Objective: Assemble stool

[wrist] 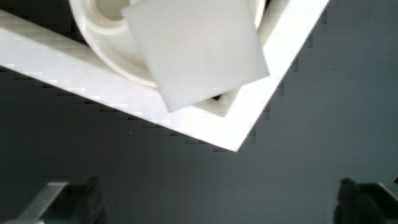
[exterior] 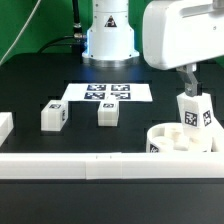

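The two-finger gripper (wrist: 222, 203) gapes wide and empty just above a short white tagged block leg (exterior: 194, 112) standing on the thick round white plastic seat (exterior: 170, 136). The seat sits in the white border rails' (exterior: 90, 165) corner at the exterior view's right. A second leg (exterior: 55, 116) and third leg (exterior: 107, 113) rest on the black table (exterior: 25, 90).

You had no words, brands or numbers to read in either view. Only a triangular warning label and black-and-white square tags showed: four on the marker board (exterior: 105, 93), others on one leg (exterior: 54, 116), a second leg (exterior: 107, 113), a third leg (exterior: 194, 113) and the seat (exterior: 178, 137).
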Controlling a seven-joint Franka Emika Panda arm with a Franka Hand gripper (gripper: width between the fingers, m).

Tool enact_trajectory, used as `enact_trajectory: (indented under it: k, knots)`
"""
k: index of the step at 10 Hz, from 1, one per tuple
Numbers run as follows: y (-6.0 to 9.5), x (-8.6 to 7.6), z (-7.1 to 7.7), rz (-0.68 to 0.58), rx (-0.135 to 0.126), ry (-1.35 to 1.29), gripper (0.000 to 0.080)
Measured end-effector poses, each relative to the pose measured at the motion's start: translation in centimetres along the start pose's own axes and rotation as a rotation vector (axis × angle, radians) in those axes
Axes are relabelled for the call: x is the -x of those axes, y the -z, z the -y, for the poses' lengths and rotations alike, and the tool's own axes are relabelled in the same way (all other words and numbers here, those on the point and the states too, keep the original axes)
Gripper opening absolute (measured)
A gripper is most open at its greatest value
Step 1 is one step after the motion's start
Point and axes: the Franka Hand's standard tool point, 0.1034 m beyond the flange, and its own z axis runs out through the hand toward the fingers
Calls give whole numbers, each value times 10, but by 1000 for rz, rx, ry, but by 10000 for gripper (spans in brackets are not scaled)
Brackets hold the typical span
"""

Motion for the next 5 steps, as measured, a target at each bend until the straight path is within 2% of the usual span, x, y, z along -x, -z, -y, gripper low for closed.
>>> enact_trajectory:
  k: [1,2,5]
  knots:
    - [-1,0,-1,-4,5,29,649]
    - [-9,3,-1,-21,23,110,649]
    - [-29,21,7,9,10,183,649]
